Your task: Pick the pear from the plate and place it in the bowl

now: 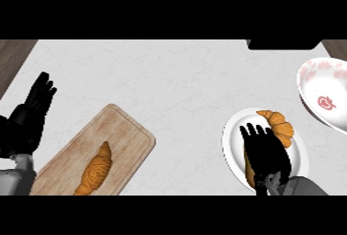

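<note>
Right hand (pixel 265 153) over white plate (pixel 234 137), fingers straight and spread, holding nothing. Orange-brown croissant-shaped item (pixel 279 125) lies on plate just beyond fingertips; pear partly visible under the hand. Bowl (pixel 324 94), white with red pattern, sits near plate at right edge. Left hand (pixel 30 114) rests open at left edge, beside wooden cutting board (pixel 115 137) carrying second croissant (pixel 95 169).

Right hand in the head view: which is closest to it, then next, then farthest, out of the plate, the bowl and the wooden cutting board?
1. The plate: directly under the right hand, at the view's right.
2. The bowl: up and to the right of the hand, at the right edge.
3. The cutting board: far across the counter, on the left.
</note>
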`<action>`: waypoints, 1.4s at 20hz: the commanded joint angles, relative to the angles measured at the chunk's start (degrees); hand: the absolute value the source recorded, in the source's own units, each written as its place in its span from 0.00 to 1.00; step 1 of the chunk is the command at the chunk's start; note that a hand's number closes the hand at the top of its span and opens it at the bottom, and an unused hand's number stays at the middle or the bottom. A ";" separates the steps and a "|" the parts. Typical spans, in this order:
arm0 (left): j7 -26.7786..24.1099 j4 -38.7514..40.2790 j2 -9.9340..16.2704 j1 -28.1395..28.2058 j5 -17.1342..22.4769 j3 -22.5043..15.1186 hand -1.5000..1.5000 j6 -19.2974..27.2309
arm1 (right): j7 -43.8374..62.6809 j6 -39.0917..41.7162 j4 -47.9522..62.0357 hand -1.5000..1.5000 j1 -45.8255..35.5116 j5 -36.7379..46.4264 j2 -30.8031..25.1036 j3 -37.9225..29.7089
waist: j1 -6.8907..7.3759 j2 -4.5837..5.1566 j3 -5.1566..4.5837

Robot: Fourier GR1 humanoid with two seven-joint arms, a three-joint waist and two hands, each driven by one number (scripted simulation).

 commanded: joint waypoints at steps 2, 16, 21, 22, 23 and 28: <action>1.47 -2.50 -1.98 1.51 -1.38 0.73 0.50 -0.16 | -1.05 -1.68 6.19 0.00 0.31 6.26 4.27 -1.26 | 0.18 0.02 0.00; 1.03 2.27 -5.44 -2.90 -5.79 1.89 0.50 -1.82 | -14.88 -2.40 15.64 1.00 0.62 10.36 7.89 -7.11 | -0.02 0.07 0.00; 4.63 -0.90 -2.71 -2.65 -4.25 4.65 0.50 -4.15 | -17.36 -5.87 19.29 1.00 -0.26 14.01 9.64 -6.85 | 0.21 0.02 0.02; -0.58 2.28 -5.46 -1.69 -5.36 3.77 0.50 -3.63 | -18.46 -7.70 21.83 1.00 -2.50 15.42 10.59 -8.19 | 0.18 0.08 0.00; -0.86 -0.68 -4.61 1.81 -5.19 3.96 0.50 -4.51 | -20.63 -8.82 21.31 1.00 -1.46 15.45 7.99 -9.21 | 0.30 0.03 0.01; 1.19 -0.23 -3.96 -2.63 -4.35 3.36 0.50 -4.83 | -6.47 -16.46 29.60 1.00 -11.58 6.70 15.72 -30.64 | 2.20 1.14 0.25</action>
